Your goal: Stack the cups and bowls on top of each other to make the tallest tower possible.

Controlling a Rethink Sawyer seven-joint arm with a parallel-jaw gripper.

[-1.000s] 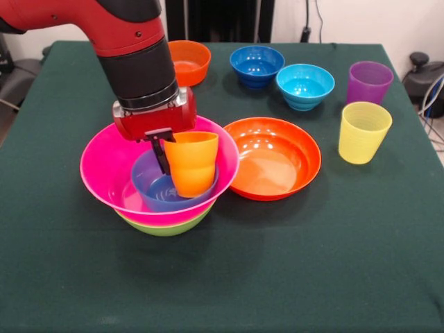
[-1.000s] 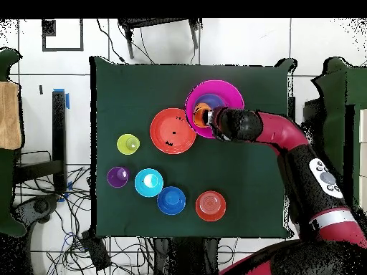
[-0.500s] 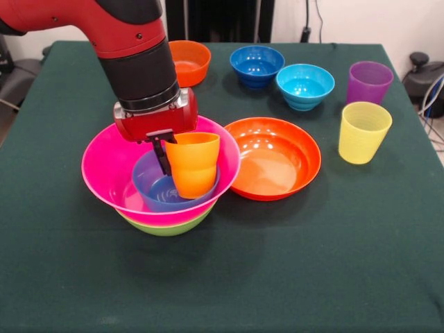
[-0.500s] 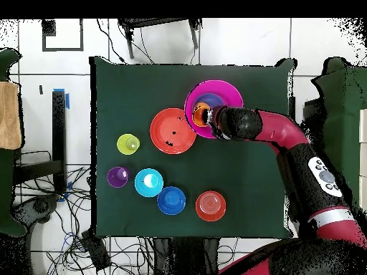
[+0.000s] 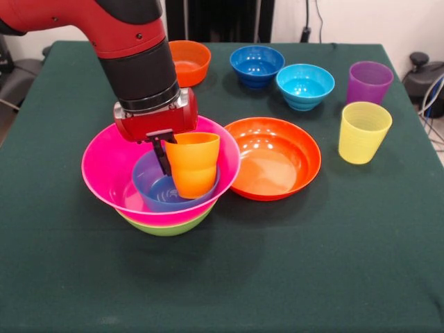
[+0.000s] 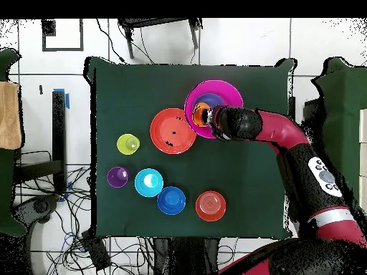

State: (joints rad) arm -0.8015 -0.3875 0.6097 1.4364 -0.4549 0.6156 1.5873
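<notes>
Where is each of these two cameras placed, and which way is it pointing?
Front view: sits across the table, facing the pink bowl pile; shows the red arm's end and gripper at the orange cup.
Overhead view: hangs above, looking straight down at the table; shows most of the arm.
Both share the pink bowl, big orange bowl and yellow cup.
</notes>
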